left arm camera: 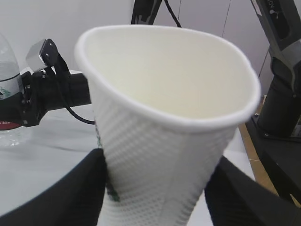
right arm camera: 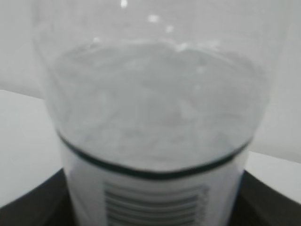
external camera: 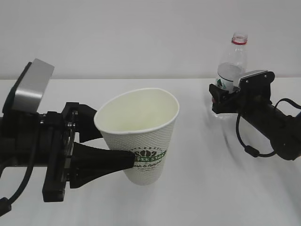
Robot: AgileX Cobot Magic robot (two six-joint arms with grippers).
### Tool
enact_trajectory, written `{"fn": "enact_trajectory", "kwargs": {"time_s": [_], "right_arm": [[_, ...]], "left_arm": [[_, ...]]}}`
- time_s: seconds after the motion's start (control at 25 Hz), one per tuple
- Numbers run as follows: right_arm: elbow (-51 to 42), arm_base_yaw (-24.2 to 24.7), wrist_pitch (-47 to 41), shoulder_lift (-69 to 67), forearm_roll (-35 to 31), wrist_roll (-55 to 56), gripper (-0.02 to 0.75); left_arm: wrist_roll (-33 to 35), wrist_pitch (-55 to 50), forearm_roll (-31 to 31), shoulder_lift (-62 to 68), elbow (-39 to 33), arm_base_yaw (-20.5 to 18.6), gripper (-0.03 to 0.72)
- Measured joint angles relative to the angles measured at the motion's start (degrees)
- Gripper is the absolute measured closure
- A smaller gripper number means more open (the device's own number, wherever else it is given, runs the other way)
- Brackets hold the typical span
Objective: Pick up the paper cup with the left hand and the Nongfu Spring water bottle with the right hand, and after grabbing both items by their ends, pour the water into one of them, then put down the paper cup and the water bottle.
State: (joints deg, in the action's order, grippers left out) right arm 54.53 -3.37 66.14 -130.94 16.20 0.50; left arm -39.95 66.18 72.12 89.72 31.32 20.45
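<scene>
The left gripper has the paper cup, no question: its two long black jaws are pinching the cup low on the wall, the near jaw reaching just to the left edge of the green-and-black logo, the far one tucked behind at nine o'clock of the cup. The cup sits upright with its mouth open to the ceiling, and its rim is pressed out of round into a slightly pointed oval. From the left wrist view the paper cup fills the picture, cream inside, dimpled white outside, with a black jaw pressed against each side at the bottom; nothing inside it can be made out. Over at two o'clock of the cup, well apart from it, the Nongfu Spring water bottle stands upright on the white surface, red neck ring on top, no cap. The right gripper reaches in from the three o'clock side with its jaws either side of the bottle's lower body, right at the label, and the bottle's base looks to be on the surface. The right wrist view is blurred and very close: the Nongfu Spring water bottle spans the picture, a barcode on its label low down, dark jaws at both bottom corners touching or just beside it. Whether those jaws are truly squeezing, I cannot tell.
</scene>
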Motion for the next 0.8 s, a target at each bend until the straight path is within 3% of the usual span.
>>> {"fn": "enact_trajectory", "kwargs": {"time_s": [0.4,0.8], "right_arm": [[-0.25,0.0,0.11,0.13,4.01,1.38,0.251],[-6.6,0.0,-4.67,7.06,5.34,1.71,0.252]], "left_arm": [[0.0,0.0,0.16,0.0,0.0,0.0,0.23],[0.0,0.0,1.04,0.0,0.0,0.0,0.23]]}}
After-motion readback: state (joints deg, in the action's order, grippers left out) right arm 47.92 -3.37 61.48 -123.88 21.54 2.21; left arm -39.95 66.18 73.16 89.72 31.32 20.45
